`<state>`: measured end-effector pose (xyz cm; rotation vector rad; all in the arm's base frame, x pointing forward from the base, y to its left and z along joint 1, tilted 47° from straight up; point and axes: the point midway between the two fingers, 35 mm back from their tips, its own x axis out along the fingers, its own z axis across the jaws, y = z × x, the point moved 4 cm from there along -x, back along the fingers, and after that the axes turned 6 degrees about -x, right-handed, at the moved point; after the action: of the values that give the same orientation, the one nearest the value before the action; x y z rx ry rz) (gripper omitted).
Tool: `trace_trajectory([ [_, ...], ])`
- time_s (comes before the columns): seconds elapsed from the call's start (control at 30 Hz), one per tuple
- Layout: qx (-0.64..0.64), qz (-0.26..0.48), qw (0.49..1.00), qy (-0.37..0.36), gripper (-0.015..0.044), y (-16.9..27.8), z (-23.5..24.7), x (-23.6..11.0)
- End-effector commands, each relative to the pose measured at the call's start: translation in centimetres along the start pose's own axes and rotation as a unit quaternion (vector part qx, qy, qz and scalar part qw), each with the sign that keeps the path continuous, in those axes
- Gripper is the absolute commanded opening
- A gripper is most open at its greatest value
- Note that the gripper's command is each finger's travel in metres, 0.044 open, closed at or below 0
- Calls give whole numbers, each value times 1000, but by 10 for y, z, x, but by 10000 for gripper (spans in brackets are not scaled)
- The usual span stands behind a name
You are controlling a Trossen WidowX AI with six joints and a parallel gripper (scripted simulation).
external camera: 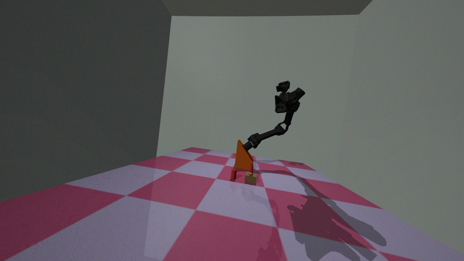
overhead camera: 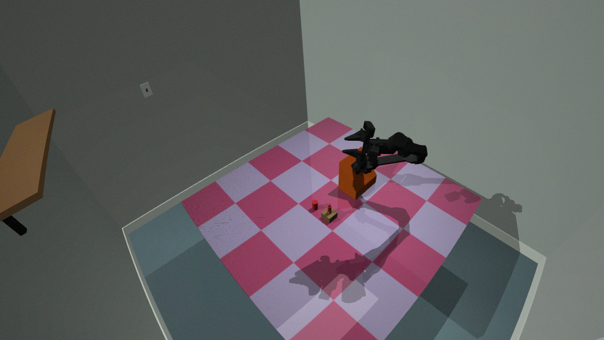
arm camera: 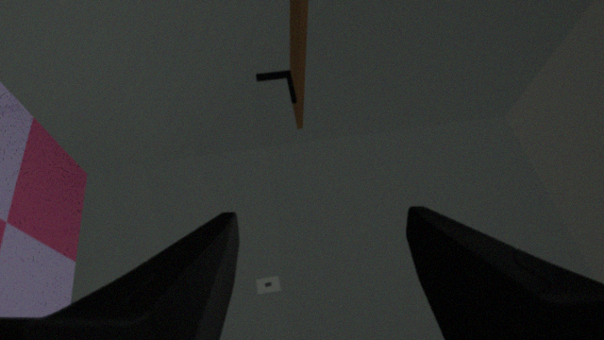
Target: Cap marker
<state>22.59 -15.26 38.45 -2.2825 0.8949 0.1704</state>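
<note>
Grey walls close in a corner around the desk, whose top carries a pink and pale lilac checkerboard. Near the middle of that checkerboard sits the tan holder block, with the marker standing upright in it, its tip bare. The red cap stands loose on the desk just beside the holder block, about as near the orange pedestal as the block is, and does not touch the block. The pedestal rises just behind the holder block and bears the black arm, which reaches up and away from the block, well above the desk. The hand hangs high over the pedestal, far from the holder block, pointing toward the dark wall. Its fingers stand partly apart with only wall showing between them, so it grips nothing. A small wall plate lies on the dark wall and a brown wall shelf on the wall next to it, far from the holder block.
</note>
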Motion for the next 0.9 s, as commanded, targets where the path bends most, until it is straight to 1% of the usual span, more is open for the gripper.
trace_trajectory([
  [0.0, -52, 6, 996, -74, 252, 5, 25, 31],
  [0.1, -103, 8, 981, -166, 252, 13, 59, 64],
  [0.23, -158, -2, 945, -286, 252, 27, 109, 98],
  [0.33, -195, -21, 909, -369, 252, 39, 145, 117],
  [0.43, -232, -55, 860, -452, 252, 53, 184, 131],
  [0.57, -260, -114, 787, -547, 252, 73, 233, 141],
  [0.7, -261, -190, 709, -627, 252, 94, 282, 141],
  [0.8, -242, -256, 648, -675, 252, 110, 319, 136],
  [0.87, -229, -284, 625, -690, 252, 117, 333, 133],
])
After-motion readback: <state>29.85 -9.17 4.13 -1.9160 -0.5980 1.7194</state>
